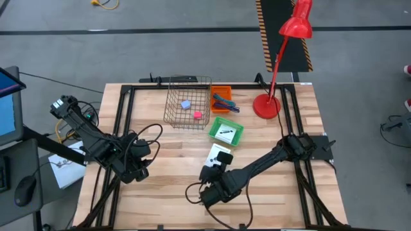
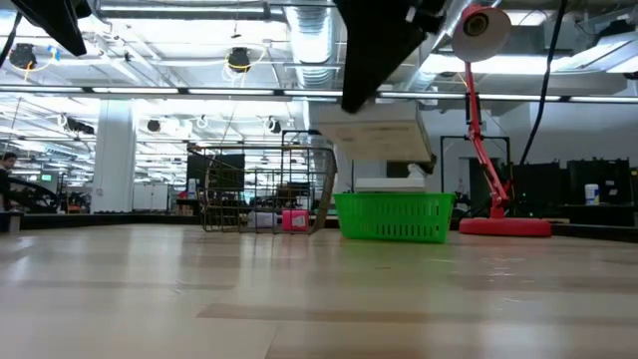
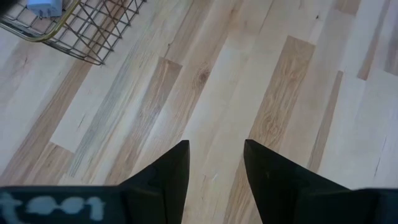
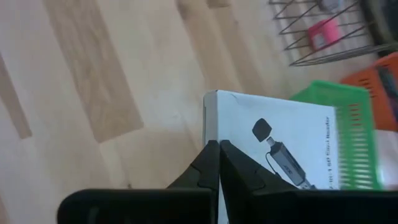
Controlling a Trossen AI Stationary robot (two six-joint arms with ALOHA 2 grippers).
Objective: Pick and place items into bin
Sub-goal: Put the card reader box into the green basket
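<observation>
1. The right gripper [image 1: 214, 168] hangs above the near middle of the bench [image 1: 167, 147], clenched on the edge of a flat white packet [image 1: 219, 154] with dark print.
2. In the right wrist view the two dark fingers [image 4: 206, 169] meet tightly on the packet's [image 4: 273, 149] near edge, and the print shows a small dark device with a cord.
3. The low view shows the packet [image 2: 371, 135] held clear of the bench top, level, above the green basket [image 2: 391, 216].
4. From above, the held packet lies just near of the green basket [image 1: 226, 131], which carries another white packet [image 1: 225, 131] inside it.
5. The wire bin [image 1: 188, 101] stands at the far middle of the bench, left of the green basket, with a pink cube [image 1: 197, 115] and a lilac cube [image 1: 185, 104] on its floor.
6. An orange tray [image 1: 221, 101] sits just right of the wire bin and holds thin teal, blue and pink sticks [image 1: 223, 103].
7. The left gripper [image 1: 139, 168] waits over the near left of the bench, its fingers [image 3: 168, 177] parted and holding nothing, with bare wood between them.
8. A red desk lamp [image 1: 268, 102] stands at the far right of the bench, right of the orange tray.
</observation>
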